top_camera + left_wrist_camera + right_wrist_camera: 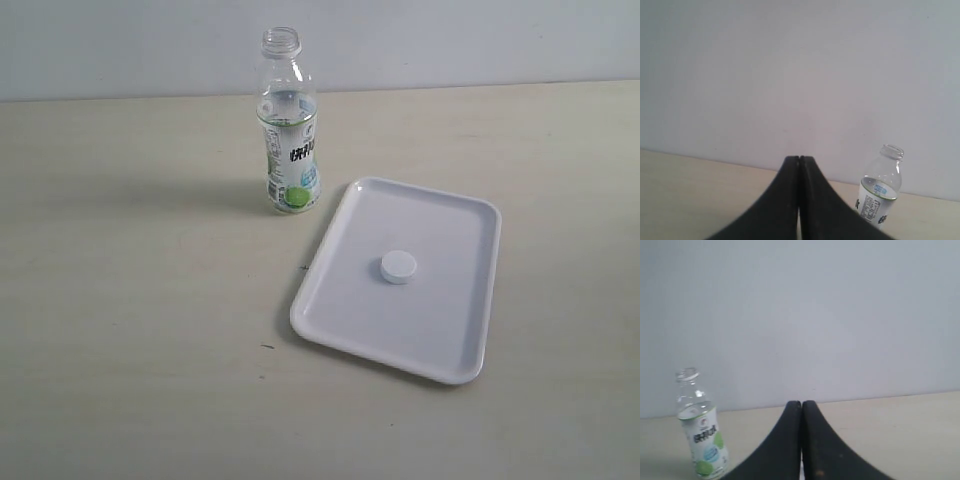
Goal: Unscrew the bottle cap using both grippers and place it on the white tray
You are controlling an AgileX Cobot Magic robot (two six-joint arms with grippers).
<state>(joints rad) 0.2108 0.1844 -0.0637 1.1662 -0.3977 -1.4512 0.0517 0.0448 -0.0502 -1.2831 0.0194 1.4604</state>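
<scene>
The clear bottle [288, 125] stands upright on the table with its threaded neck bare; it also shows in the left wrist view [881, 187] and the right wrist view [700, 432]. The small white bottle cap [398, 267] lies flat near the middle of the white tray [440, 340], to the right of the bottle. Neither arm appears in the exterior view. My left gripper [799, 159] is shut with nothing between its black fingers, away from the bottle. My right gripper [801, 403] is likewise shut and empty, well apart from the bottle.
The pale wooden table [130, 330] stretches around bottle and tray. A plain light wall [450, 40] runs along its far edge.
</scene>
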